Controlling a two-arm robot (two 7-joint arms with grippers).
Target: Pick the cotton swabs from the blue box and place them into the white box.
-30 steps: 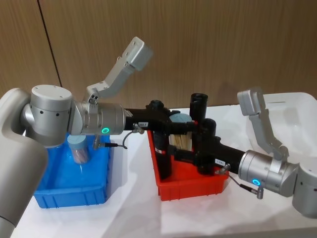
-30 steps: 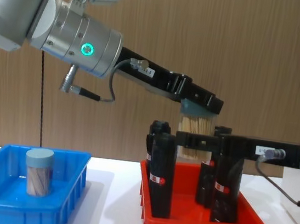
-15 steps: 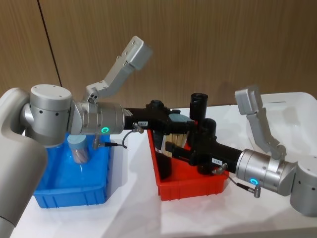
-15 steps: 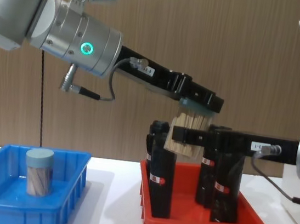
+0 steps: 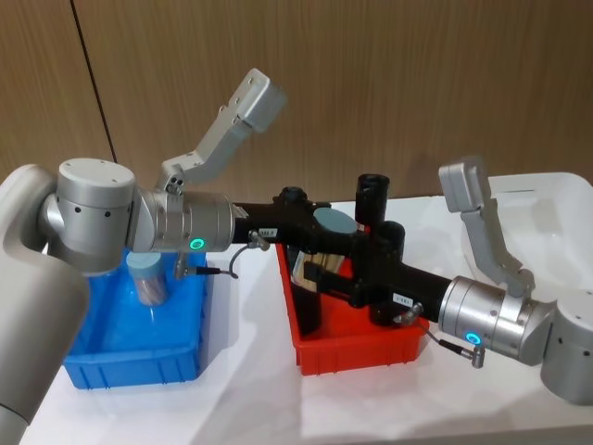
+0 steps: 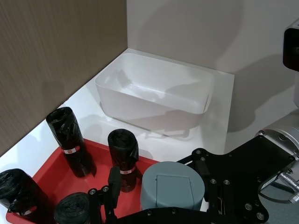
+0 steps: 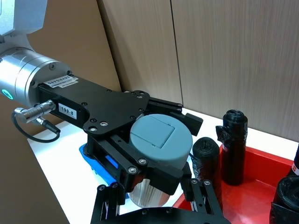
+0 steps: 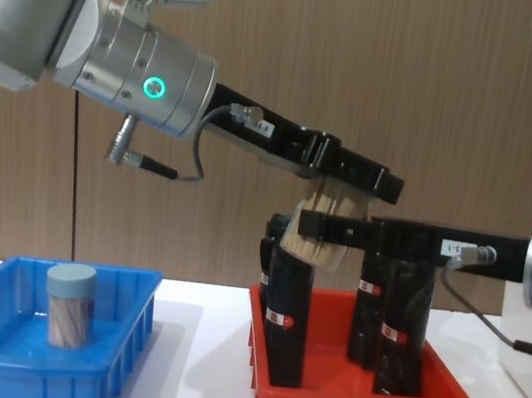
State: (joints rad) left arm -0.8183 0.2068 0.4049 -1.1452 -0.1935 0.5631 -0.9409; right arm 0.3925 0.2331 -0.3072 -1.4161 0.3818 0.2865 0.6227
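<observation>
A jar of cotton swabs (image 5: pixel 332 225) with a grey-blue lid (image 7: pixel 161 137) hangs tilted above the red bin. My left gripper (image 5: pixel 335 232) reaches in from the left and is open around the jar's top (image 8: pixel 319 206). My right gripper (image 8: pixel 326 229) comes from the right and is shut on the jar's lower body. A second jar (image 5: pixel 146 278) stands upright in the blue box (image 5: pixel 93 362), also seen from the chest (image 8: pixel 68 305). The white box (image 5: pixel 556 199) sits at the far right, and the left wrist view shows it holding nothing (image 6: pixel 154 93).
The red bin (image 5: pixel 361 352) stands between the two boxes, directly under both grippers. Several tall black rolls (image 8: pixel 288 310) with red labels stand in it, rising close to the held jar. A wood-panel wall closes the back.
The right gripper has slid further left around the jar. The jar has gone from upright to tilted, its bottom swinging left. The left arm has held still.
</observation>
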